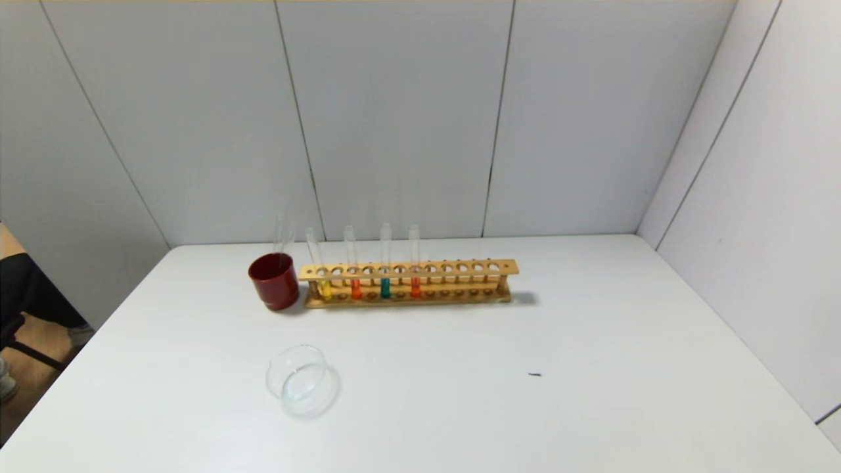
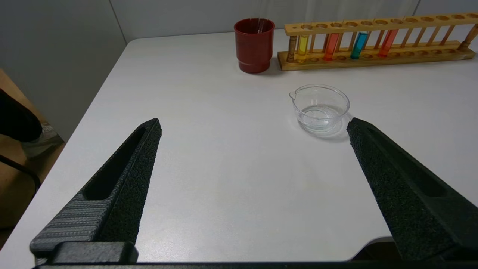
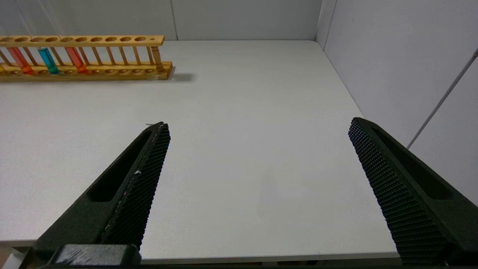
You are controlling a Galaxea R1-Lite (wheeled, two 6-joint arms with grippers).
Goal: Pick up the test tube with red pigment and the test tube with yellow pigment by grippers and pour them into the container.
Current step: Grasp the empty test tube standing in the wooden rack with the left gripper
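While both arms wait at near bench edge, left end effector (image 2: 254,125) and right end effector (image 3: 259,125) gape empty. Yellow tube (image 1: 320,272), red tube (image 1: 353,269) racked far; dish (image 1: 301,381) near-left. Risk: grabbing teal tube (image 1: 385,266), or slim glass slipping.

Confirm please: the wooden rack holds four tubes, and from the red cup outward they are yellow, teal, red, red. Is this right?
Not quite. The rack does hold four tubes, but from the red cup the order is yellow, red, teal, red. The head view shows it.
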